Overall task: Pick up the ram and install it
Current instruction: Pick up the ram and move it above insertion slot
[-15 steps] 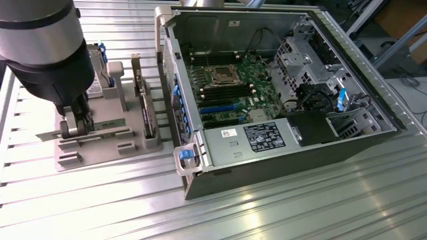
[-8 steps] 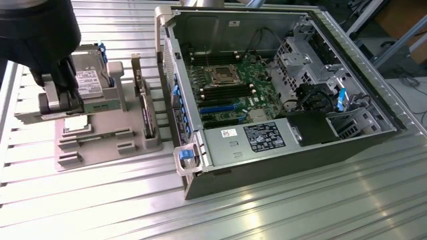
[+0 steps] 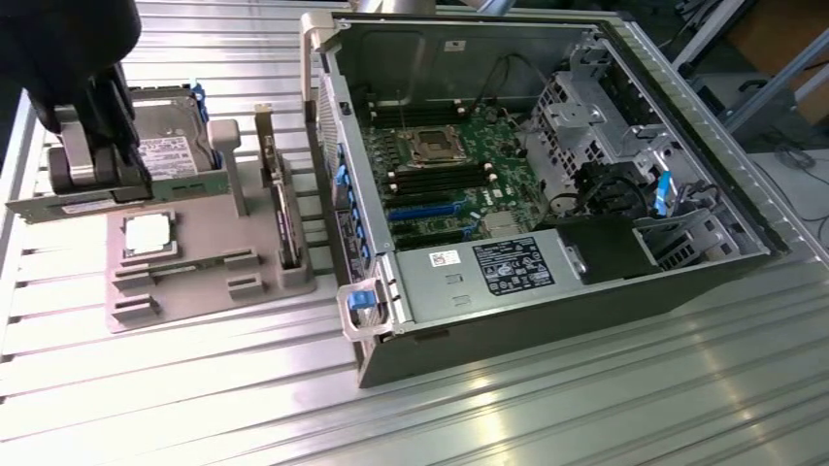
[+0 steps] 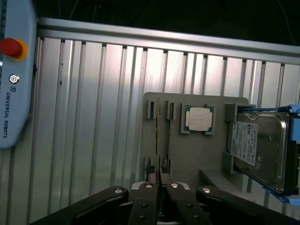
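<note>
The ram is a long thin green stick standing on edge along the exterior view's left side of the grey holder tray. My gripper comes down on it from above, its grey fingers shut on the stick near its middle. In the wrist view the ram runs edge-on away from my gripper, between the tray's slot posts. I cannot tell whether the stick has left its slots. The open computer case lies to the exterior view's right, with dark memory slots beside the processor socket.
On the tray sit a square silver processor, a hard drive in a blue carrier, and an upright expansion card. A teach pendant with a red button lies on the ribbed aluminium table.
</note>
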Motion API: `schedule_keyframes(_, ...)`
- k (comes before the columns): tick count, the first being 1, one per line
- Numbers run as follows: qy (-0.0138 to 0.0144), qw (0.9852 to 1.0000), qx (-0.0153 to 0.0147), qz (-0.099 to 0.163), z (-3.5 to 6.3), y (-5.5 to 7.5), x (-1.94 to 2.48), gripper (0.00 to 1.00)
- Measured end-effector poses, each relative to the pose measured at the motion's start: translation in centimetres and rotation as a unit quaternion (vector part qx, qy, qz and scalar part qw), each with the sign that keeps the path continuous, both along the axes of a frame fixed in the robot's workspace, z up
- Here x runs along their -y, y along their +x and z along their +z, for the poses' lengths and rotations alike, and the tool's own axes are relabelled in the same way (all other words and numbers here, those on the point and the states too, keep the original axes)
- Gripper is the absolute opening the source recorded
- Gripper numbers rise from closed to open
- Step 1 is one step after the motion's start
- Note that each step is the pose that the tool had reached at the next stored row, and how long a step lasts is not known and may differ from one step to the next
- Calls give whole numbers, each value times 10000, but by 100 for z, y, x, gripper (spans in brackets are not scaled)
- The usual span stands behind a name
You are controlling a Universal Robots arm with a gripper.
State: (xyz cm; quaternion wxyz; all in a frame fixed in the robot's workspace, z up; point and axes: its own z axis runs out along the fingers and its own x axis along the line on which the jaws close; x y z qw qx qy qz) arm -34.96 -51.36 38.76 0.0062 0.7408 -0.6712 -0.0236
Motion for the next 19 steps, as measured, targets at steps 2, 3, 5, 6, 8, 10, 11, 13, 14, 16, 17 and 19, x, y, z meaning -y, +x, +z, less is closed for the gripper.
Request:
schedule_keyframes(2, -2, 10000, -1, 0, 3, 29, -1, 13)
schedule_keyframes(3, -1, 10000, -1, 0, 1, 89, 0, 13)
schedule_keyframes(5, -1, 10000, -1, 0, 1, 193, 0, 13)
schedule_keyframes(6, -1, 10000, -1, 0, 1, 257, 0, 13)
schedule_keyframes(8, -3, 10000, -2, 0, 1, 372, 0, 13)
schedule_keyframes(10, -7, 10000, -1, 0, 1, 537, 0, 13)
schedule_keyframes(11, -9, 10000, -1, 0, 0, 655, 0, 13)
schedule_keyframes(13, -13, 10000, -2, 0, 1, 820, 0, 13)
schedule_keyframes(14, -16, 10000, -1, 0, 0, 907, 0, 13)
schedule_keyframes(16, -23, 10000, -2, 0, 0, 1122, 0, 13)
schedule_keyframes(17, -26, 10000, -2, 0, 0, 1217, 0, 13)
schedule_keyframes(19, -41, 10000, -2, 0, 0, 1454, 0, 13)
